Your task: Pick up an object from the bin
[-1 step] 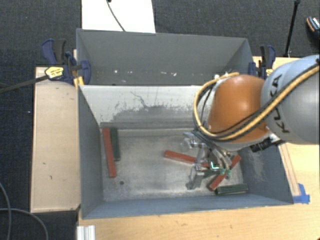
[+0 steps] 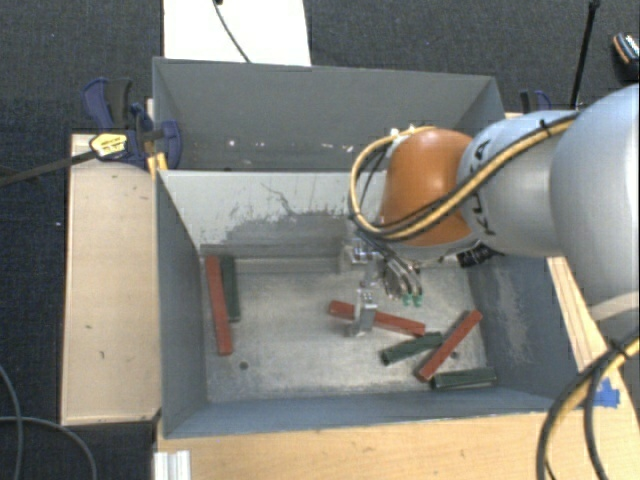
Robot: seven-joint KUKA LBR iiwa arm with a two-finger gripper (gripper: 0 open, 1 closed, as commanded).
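Camera view, grey bin [image 2: 300,118] — red, green sticks [image 2: 447,346], claw [image 2: 365,318] over red stick [image 2: 397,321], grip unclear

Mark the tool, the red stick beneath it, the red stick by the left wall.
Tool [image 2: 366,320]: camera view, tip.
Red stick beneath tool [image 2: 404,323]: camera view, right half.
Left-wall red stick [image 2: 218,310]: camera view, middle.

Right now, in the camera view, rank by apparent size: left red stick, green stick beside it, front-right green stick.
Largest: left red stick.
Then green stick beside it and front-right green stick, which look alike.
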